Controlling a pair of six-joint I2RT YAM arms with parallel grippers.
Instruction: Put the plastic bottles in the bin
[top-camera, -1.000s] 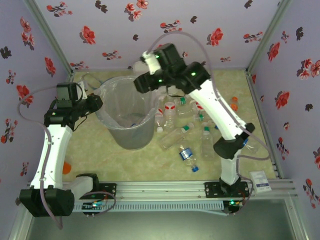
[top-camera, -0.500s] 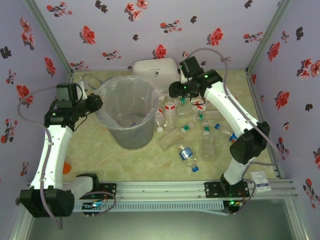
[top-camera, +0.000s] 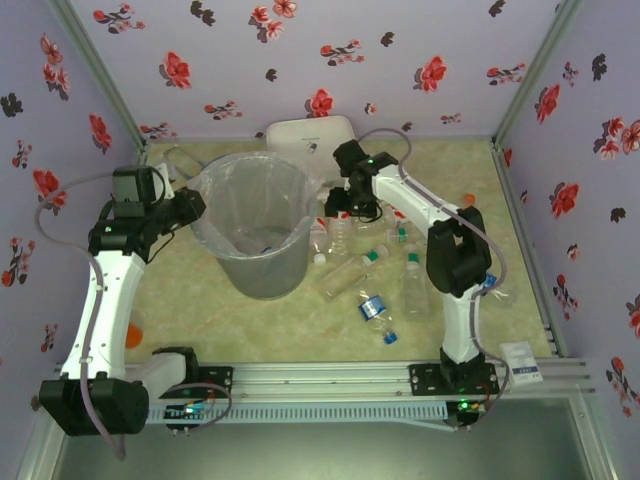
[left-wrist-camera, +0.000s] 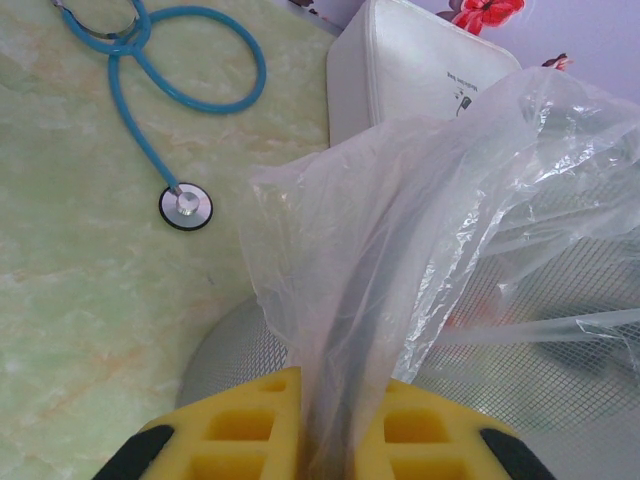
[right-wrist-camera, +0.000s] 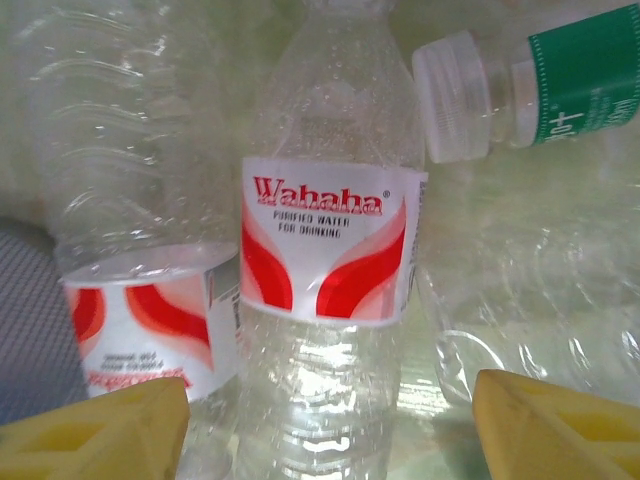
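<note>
one change: right gripper (top-camera: 338, 205), earlier above the bin (top-camera: 262, 272), now hovers low over the plastic bottles (top-camera: 350, 272) beside it, jaws wide astride a red-label bottle (right-wrist-camera: 325, 240); left gripper (left-wrist-camera: 340, 390) stays pinched on the liner (left-wrist-camera: 400, 220).

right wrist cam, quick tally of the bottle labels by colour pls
red-and-white labels: 2 (the Wahaha bottle and the bottle left of it)
green labels: 1 (the white-capped bottle at upper right)
total: 3 labelled bottles
</note>
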